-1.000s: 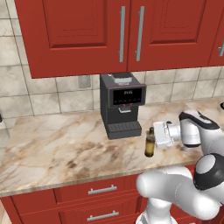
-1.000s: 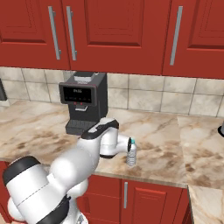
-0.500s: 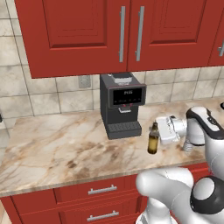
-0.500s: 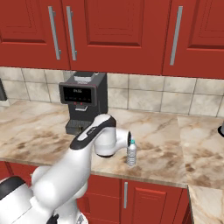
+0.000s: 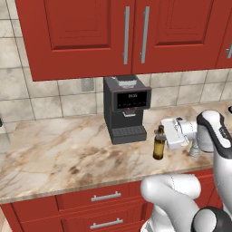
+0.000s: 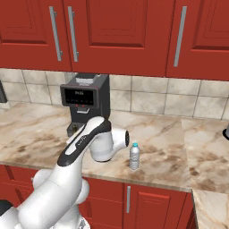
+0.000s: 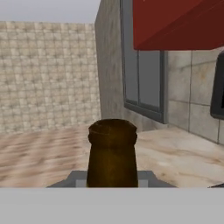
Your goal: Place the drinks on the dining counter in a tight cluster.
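right now, in the left base view, the tool [image 5: 164, 136] is reaching sideways from the arm and is closed on the neck of the brown bottle [image 5: 158, 144], which is held upright over the marbled countertop, just right of the black coffee machine [image 5: 126, 108] under the red cabinets [image 5: 90, 31]. the bottle's base is hanging above the surface.

in the right base view, the arm is curving across the front of the coffee machine [image 6: 87, 100] and is hiding the brown bottle. the small water bottle [image 6: 134, 156] with the blue cap is standing upright on the same surface [image 6: 179, 147], just beside the arm's wrist and not being touched.

in the hand view, the brown bottle's neck [image 7: 112, 153] is sitting squarely between the two finger tips, with a window [image 7: 142, 57] and a tiled wall [image 7: 43, 74] behind it.

judging by this, the step in hand is the pickup of the first drink: the grip looks made, and the bottle is already lifted and being carried off. the next move is calling for a clean carry away, keeping the bottle upright and clear of the coffee machine, then a drive over to the dining island, where it should be set down with room left close by for the other drinks.
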